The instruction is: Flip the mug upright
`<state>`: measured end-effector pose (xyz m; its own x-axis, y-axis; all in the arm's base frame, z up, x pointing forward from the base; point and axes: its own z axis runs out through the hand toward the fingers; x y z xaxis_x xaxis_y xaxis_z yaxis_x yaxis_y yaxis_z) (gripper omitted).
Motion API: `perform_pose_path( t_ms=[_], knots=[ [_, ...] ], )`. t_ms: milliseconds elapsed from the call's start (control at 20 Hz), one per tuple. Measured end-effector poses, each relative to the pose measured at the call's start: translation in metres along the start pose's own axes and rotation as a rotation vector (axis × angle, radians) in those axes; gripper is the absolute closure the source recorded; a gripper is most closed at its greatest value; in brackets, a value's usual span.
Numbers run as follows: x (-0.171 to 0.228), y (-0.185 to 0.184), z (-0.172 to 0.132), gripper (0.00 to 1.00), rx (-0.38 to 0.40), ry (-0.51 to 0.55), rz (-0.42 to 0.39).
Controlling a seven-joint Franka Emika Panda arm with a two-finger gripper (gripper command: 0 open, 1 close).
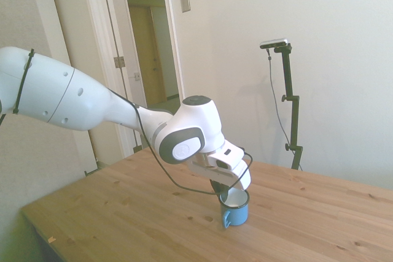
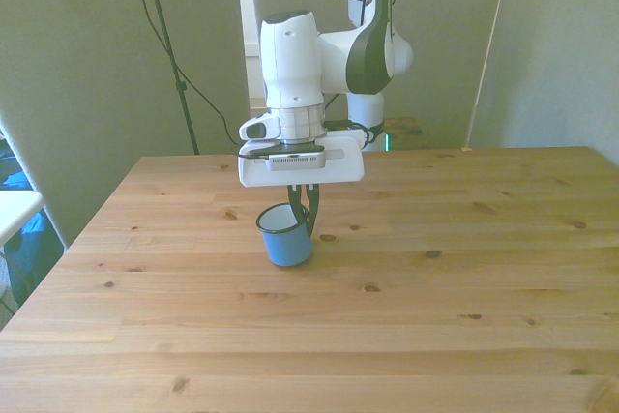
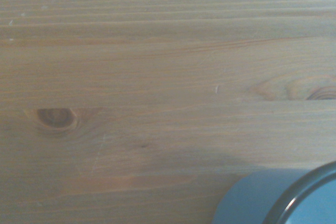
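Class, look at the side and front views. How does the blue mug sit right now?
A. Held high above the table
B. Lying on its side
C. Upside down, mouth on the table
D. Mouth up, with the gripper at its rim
D: the mug shows its open white inside facing up, with the gripper at its rim.

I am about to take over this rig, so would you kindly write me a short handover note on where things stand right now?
Gripper: shut on the mug's rim, fingers reaching down from above, one inside the mug.
Mug: opening up, upright or nearly so, on or just above the wooden table near its middle; contact with the wood is not clear. Its handle shows in the side view.
Done: the mug is turned opening-up.
Left: make sure that the mug rests flat, open the gripper, lift the arm clear.
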<state>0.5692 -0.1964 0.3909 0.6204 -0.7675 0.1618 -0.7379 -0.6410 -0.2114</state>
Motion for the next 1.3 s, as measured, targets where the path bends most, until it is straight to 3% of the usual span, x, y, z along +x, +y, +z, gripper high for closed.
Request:
perform_pose_path(
  t_ms=[700, 1100, 1300],
  knots=[
    [0.002, 0.000, -0.007, 0.00, -0.001, 0.008, 0.015],
    [-0.034, 0.005, -0.084, 0.00, 0.063, 0.006, -0.016],
    [-0.065, 0.022, -0.106, 0.00, 0.097, -0.014, -0.041]
  ],
)
